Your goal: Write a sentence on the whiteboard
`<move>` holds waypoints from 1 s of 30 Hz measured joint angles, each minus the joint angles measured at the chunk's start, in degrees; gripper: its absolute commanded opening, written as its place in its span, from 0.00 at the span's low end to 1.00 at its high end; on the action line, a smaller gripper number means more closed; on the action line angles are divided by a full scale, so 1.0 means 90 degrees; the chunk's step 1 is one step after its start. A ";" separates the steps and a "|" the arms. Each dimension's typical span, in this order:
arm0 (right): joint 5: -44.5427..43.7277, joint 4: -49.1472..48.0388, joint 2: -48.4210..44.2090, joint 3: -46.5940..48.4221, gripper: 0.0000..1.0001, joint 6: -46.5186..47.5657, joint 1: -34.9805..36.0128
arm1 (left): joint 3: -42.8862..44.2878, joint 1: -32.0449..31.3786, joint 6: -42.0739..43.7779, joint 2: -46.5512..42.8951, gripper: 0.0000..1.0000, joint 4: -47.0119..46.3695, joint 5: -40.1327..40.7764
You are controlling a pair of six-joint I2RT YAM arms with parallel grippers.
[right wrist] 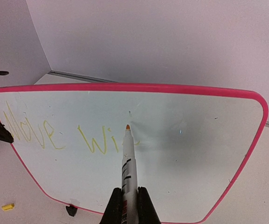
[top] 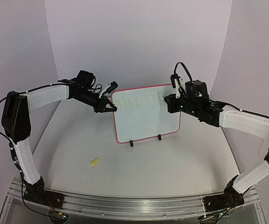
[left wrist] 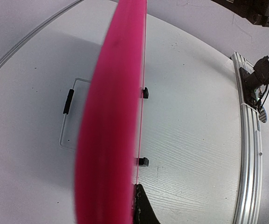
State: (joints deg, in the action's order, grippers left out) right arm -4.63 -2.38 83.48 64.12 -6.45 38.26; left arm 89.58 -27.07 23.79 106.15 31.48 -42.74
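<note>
the whiteboard (top: 146, 122), white inside a pink-red frame with rounded corners, stands upright on two small black feet on the table (top: 181, 161). along the top of the whiteboard the sentence (right wrist: 34, 133) so far reads "move wi" (thin, pale yellow-green strokes). the marker (right wrist: 128, 172) has its tip just right of the "i", and the right gripper (right wrist: 128, 207) is closed round its barrel. the left gripper (top: 111, 107) clamps the whiteboard's left edge. a small yellow piece (top: 94, 162) lies in front of the whiteboard, to its left.
</note>
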 measured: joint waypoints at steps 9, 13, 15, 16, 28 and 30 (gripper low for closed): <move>0.0001 -0.0021 0.0164 0.0113 0.00 0.0045 0.0000 | 0.0000 0.0000 0.0000 0.0000 0.00 0.0000 0.0000; -0.0009 -0.0015 0.0213 0.0113 0.00 0.0039 0.0000 | 0.0000 0.0000 -0.0002 0.0000 0.00 -0.0001 0.0000; -0.0023 -0.0017 0.0213 0.0113 0.00 0.0023 0.0000 | 0.0000 0.0000 -0.0001 0.0000 0.00 -0.0001 0.0000; -0.0030 -0.0020 0.0213 0.0109 0.00 0.0013 0.0000 | 0.0000 0.0000 -0.0002 0.0000 0.00 -0.0001 0.0000; -0.0033 -0.0045 0.0213 -0.0371 0.00 -0.0279 0.0000 | 0.0000 0.0000 -0.0002 0.0000 0.00 -0.0002 0.0000; -0.0039 -0.0024 0.0213 -0.0391 0.00 -0.0296 0.0001 | 0.0000 0.0000 -0.0002 0.0000 0.00 -0.0001 0.0000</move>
State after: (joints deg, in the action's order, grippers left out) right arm -4.98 -2.60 85.41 60.60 -9.12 38.27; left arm 89.58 -27.07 23.77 106.15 31.48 -42.74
